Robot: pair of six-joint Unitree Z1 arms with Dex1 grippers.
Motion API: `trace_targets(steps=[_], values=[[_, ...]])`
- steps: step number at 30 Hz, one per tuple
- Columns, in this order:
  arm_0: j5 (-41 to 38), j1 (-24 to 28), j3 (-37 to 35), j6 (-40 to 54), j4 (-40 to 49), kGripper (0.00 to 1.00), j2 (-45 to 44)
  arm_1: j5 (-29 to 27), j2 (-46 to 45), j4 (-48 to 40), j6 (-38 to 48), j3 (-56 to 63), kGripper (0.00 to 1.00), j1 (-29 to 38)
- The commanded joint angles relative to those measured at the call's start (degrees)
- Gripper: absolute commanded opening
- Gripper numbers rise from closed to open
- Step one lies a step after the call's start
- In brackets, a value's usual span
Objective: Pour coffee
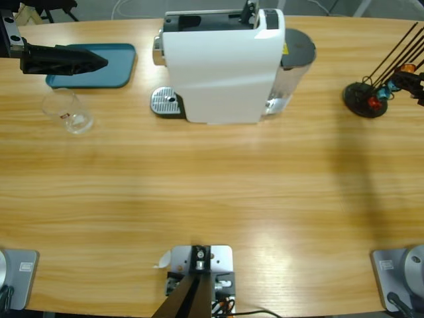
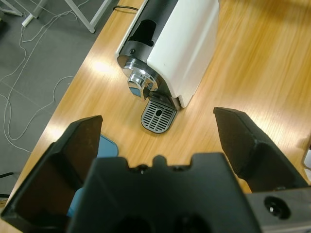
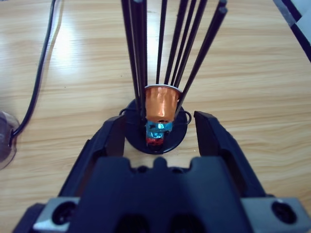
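1. Left gripper point(image 1: 99, 61): jaws spread wide and holding nothing, poised over the teal tray point(image 1: 122, 76) at the table's far left. In the left wrist view the left gripper point(image 2: 158, 141) looks along the table at the machine's spout end.
2. Glass cup point(image 1: 68, 111): clear, upright, just beside the left fingertips, apart from them. No coffee is visible in it or anywhere else.
3. Drip grille point(image 1: 165, 103): perforated metal plate under the chrome spout point(image 2: 141, 82), ahead of the left fingers and bare; the cup is well apart from it.
4. White coffee machine point(image 1: 222, 66): between the 2 grippers, its black top slot point(image 1: 189, 21) open.
5. Capsule rack point(image 1: 364, 99): black round base with thin upright rods, at the far right.
6. Orange capsule point(image 3: 160, 104): held among the rods, directly ahead of the right fingers, above a blue one point(image 3: 158, 128).
7. Right gripper point(image 3: 160, 124): jaws parted, flanking the rack base, gripping nothing.
8. Risk, judged: closing on the capsule could snag the rods and tip the rack; brewing before the cup sits on the grille would spill coffee on the wood.
9. Surface: long wooden table point(image 1: 212, 199), pale grain with glare. Room: grey floor point(image 2: 39, 53) with white cables and a stand's legs beyond the table edge.
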Motion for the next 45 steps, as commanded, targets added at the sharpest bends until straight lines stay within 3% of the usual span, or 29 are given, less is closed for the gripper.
trace_targets(steps=[1, 3, 5, 9, 17, 19, 20, 38, 45], values=[[-0.1, -0.4, 2.4, -1.2, -0.2, 0.996, 0.9, -0.9, 2.6, -2.1, 0.0, 1.6, 0.584, -1.2], [-0.2, -0.4, 2.4, -1.4, -0.3, 0.996, 1.0, -1.0, 3.1, -2.1, 0.0, 1.6, 0.465, -1.2], [-0.1, -0.4, 2.4, -1.5, -0.3, 0.996, 1.0, -1.1, 3.6, -2.4, 0.0, 1.6, 0.461, -1.6], [-0.1, -0.4, 2.5, -1.7, -0.3, 0.996, 0.9, -1.2, 4.2, -2.4, 0.0, 1.6, 0.237, -1.9], [0.1, -0.4, 2.6, -2.0, -0.3, 0.996, 0.8, -0.8, 4.9, -2.9, 0.0, 1.6, 0.184, -2.0], [0.1, -0.4, 2.6, -2.1, -0.3, 0.996, 0.8, -0.8, 5.0, -3.3, -0.1, 1.6, 0.023, -2.0], [0.1, -0.4, 2.6, -2.2, -0.3, 0.996, 0.8, -0.8, 4.9, -3.5, -0.1, 1.7, 0.0, -2.0], [-0.1, -0.7, 3.7, -3.0, -0.4, 0.996, 0.5, -1.9, 3.0, -9.4, 0.0, 4.1, 0.0, -2.0], [0.0, -0.7, 4.6, -3.1, -0.6, 0.996, 0.4, -3.4, -1.3, -6.8, 0.1, 3.3, 0.0, -1.4]])
